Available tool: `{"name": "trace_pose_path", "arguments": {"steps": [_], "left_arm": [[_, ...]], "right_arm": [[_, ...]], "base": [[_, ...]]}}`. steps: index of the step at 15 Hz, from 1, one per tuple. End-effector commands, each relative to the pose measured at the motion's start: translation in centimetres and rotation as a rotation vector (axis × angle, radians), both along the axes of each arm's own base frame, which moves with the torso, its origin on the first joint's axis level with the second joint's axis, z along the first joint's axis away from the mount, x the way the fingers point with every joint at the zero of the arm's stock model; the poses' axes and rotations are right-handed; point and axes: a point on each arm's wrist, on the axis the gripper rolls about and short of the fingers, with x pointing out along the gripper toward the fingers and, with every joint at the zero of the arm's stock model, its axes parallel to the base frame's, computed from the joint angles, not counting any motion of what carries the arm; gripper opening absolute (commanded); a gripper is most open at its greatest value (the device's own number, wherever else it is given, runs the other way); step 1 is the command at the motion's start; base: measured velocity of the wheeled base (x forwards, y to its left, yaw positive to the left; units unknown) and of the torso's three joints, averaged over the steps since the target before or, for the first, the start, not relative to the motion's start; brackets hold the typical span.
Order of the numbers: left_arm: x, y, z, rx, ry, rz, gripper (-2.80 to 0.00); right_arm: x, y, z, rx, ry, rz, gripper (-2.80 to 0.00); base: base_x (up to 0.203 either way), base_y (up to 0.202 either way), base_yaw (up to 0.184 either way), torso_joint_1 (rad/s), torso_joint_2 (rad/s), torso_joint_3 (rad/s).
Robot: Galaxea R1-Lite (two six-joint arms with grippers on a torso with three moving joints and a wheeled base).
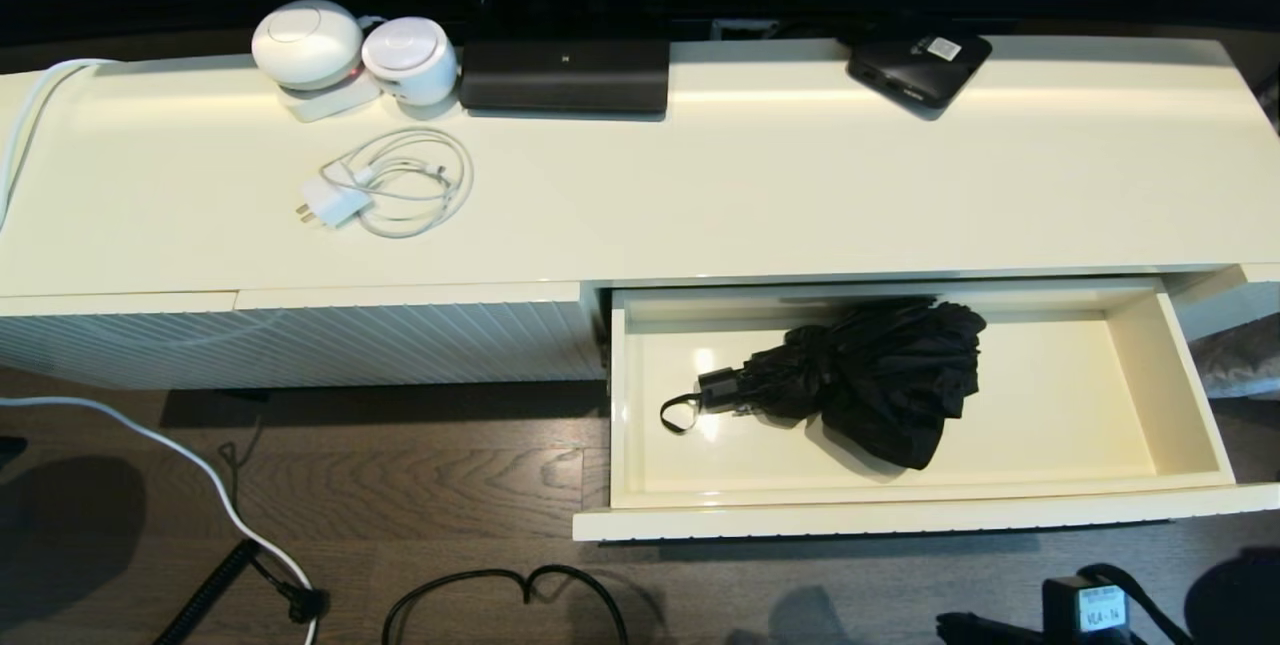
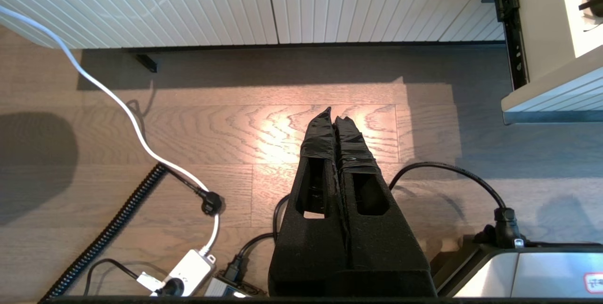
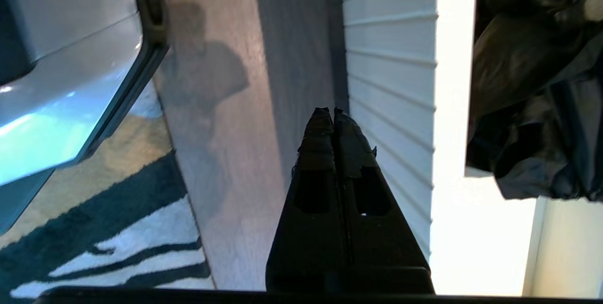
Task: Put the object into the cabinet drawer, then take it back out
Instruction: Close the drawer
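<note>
We find a long cream-white cabinet point(image 1: 700, 215) spanning the head view, its top serving as the surface, above a dark wood floor point(image 1: 400, 485). At the cabinet's right part the cabinet drawer point(image 1: 1180, 395) stands pulled fully out, its glossy interior exposed. The object, a black folding umbrella point(image 1: 870, 375), lies inside this drawer, near its middle and toward the back wall, with the bunched fabric to the right and the short handle and thin wrist loop point(image 1: 680, 415) pointing toward the drawer's left wall. To the drawer's left we note a ribbed front panel point(image 1: 300, 340), closed. Along the surface's back edge we record a long black bar-shaped device point(image 1: 565, 75) near the centre, two white rounded devices point(image 1: 350, 45) to its left, and a flat black box with a white sticker point(image 1: 920, 65) to its right. A coiled white cable with charger plug point(image 1: 390, 185) lies in front of the white devices. The right gripper point(image 3: 328, 111) has its fingers pressed together, holding nothing, just outside the ribbed drawer front. The left gripper point(image 2: 334, 113) is likewise closed and empty, parked above the floor in front of the ribbed panel.
</note>
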Motion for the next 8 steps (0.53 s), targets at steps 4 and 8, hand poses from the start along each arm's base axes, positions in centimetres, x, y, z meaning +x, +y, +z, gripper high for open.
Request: {"name": "trace_pose_path", "arguments": {"steps": [4, 8], "left_arm": [[0.0, 0.0, 0.0, -0.001, 0.0, 0.0, -2.8], [0.0, 0.0, 0.0, -0.001, -0.002, 0.002, -2.8]], "right_arm": [[1.2, 1.3, -0.6, -0.022, -0.015, -0.02, -2.8], [2.2, 1.8, -0.9, -0.014, -0.042, -0.054, -2.8]], "base": [[0.0, 0.0, 0.0, 0.0, 0.0, 0.0], [0.0, 0.0, 0.0, 0.0, 0.0, 0.0]]}}
